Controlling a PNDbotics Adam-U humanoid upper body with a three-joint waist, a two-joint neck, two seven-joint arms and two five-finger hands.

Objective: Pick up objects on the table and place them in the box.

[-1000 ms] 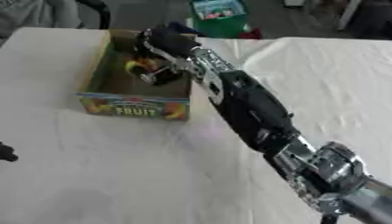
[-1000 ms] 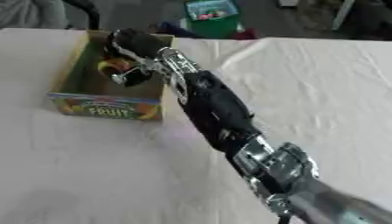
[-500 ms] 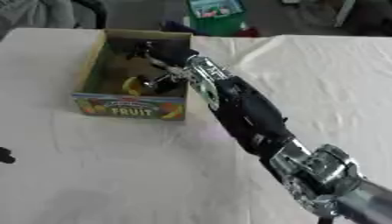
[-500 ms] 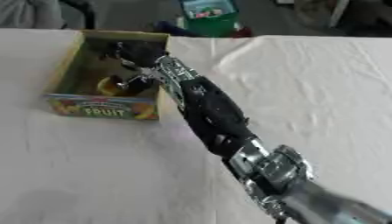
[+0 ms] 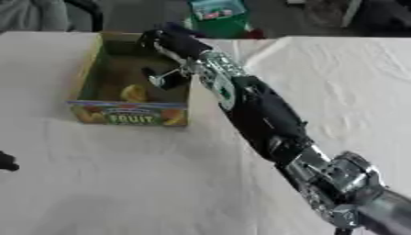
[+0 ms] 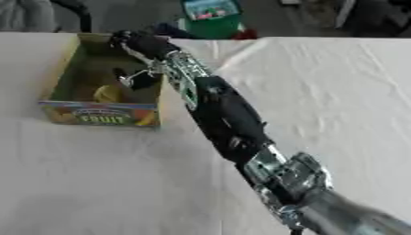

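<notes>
The right hand reaches over the far right corner of the box; I cannot tell whether its fingers are curled or slack. Just beneath and nearer, a yellow object lies on the box floor toward the front wall. At the table's left edge, a dark sliver of the left hand idles, well apart.

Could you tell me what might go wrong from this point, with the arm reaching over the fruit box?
1. The right robot hand sits over the far end of the fruit box, and the forearm crosses its right wall; pulling back low could catch that wall and drag or tip the box.
2. The yellow object lies loose in the box, so a tip could spill it.
3. The white tablecloth is wrinkled; a snagged box might bunch it.
</notes>
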